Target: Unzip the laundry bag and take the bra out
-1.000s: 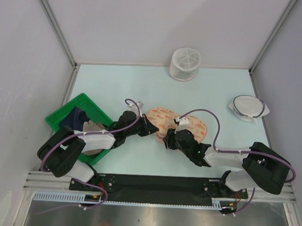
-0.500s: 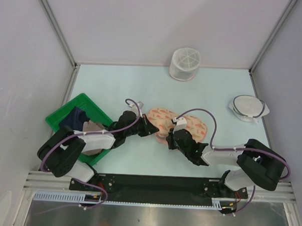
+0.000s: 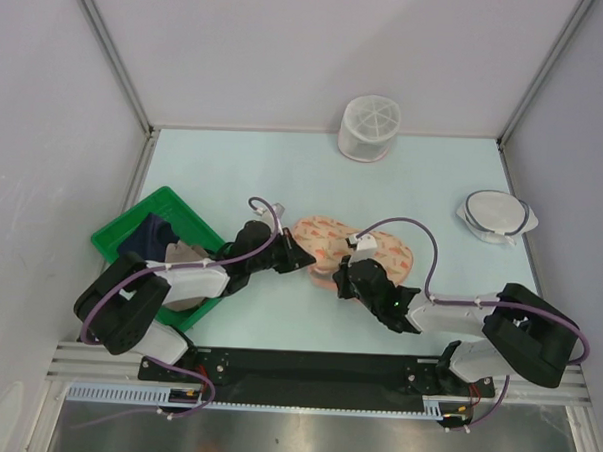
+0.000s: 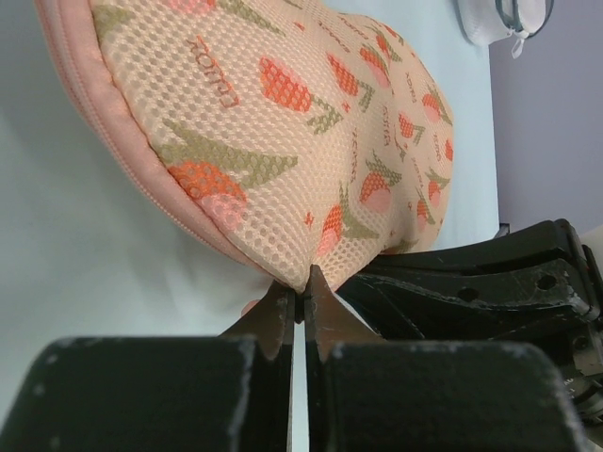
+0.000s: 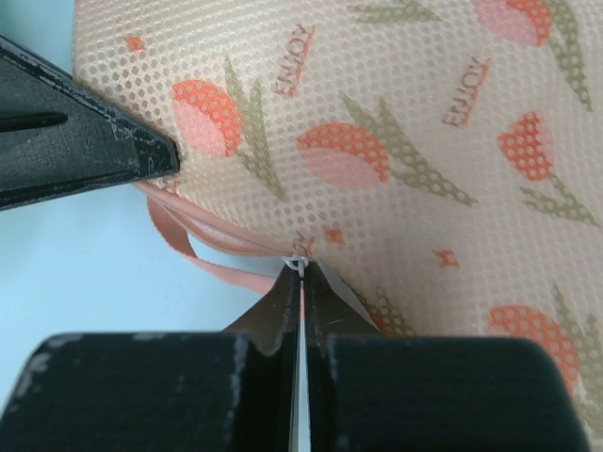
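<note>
The laundry bag [image 3: 356, 248], a peach mesh pouch with orange-red tulip print and pink zip edging, lies mid-table. It fills the left wrist view [image 4: 283, 132] and the right wrist view [image 5: 396, 132]. My left gripper [image 3: 302, 261] is shut on a pinch of the bag's mesh at its left end [image 4: 300, 282]. My right gripper [image 3: 337, 281] is shut on the bag's small white zip pull [image 5: 300, 265] at the near seam. A short stretch of pink zip edging [image 5: 188, 240] hangs parted left of the pull. The bra is hidden.
A green tray [image 3: 121, 233] with dark navy and tan cloths sits at the left. A white mesh cylinder [image 3: 369, 127] stands at the back. A flat white mesh disc [image 3: 494, 215] lies at the right.
My right gripper has shifted slightly along the bag's near edge, first right then back left, and has now shut. The left gripper has kept its hold in place.
</note>
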### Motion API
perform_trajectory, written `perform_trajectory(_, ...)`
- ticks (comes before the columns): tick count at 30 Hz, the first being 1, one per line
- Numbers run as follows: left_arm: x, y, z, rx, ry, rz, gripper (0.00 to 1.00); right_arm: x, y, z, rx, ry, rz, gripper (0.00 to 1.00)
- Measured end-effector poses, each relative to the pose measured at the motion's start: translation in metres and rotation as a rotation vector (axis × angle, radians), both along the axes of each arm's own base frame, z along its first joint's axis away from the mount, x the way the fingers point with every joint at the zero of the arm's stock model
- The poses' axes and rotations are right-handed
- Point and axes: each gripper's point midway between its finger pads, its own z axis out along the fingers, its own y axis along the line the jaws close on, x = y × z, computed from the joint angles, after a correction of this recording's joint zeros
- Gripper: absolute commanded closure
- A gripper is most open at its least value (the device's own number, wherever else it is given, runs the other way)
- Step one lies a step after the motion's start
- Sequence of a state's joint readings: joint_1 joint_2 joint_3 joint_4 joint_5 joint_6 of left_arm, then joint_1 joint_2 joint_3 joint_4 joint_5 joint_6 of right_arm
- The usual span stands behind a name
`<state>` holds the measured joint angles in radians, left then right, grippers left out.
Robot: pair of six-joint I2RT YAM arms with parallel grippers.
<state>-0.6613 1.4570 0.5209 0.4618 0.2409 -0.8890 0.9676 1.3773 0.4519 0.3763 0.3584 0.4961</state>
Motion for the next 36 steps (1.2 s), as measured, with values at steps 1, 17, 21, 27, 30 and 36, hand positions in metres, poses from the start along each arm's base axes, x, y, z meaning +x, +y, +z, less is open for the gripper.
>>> perform_trajectory(1, 0.001, 0.001, 0.0, 0.0, 0.0, 0.003, 1.0, -0.001, -0.001, 0.002, 0.005, -0.001, -0.002, 1.0)
perform_trajectory(17, 0.011, 0.014, 0.002, 0.023, -0.011, 0.024, 1.0, -0.012, -0.026, 0.005, 0.024, 0.019, -0.071, 1.0)
perform_trajectory(21, 0.018, 0.018, 0.004, 0.037, -0.02, 0.033, 1.0, -0.016, -0.036, 0.006, 0.027, 0.022, -0.094, 1.0)
perform_trajectory(27, 0.029, 0.021, 0.004, 0.058, -0.031, 0.043, 1.0, -0.019, -0.046, 0.009, 0.033, 0.027, -0.127, 1.0)
perform_trajectory(30, 0.033, 0.024, -0.001, 0.072, -0.026, 0.049, 1.0, -0.022, -0.052, 0.007, 0.021, 0.036, -0.14, 1.0)
perform_trajectory(36, 0.041, 0.025, -0.009, 0.1, -0.013, 0.051, 1.0, -0.025, -0.059, 0.005, 0.011, 0.05, -0.16, 1.0)
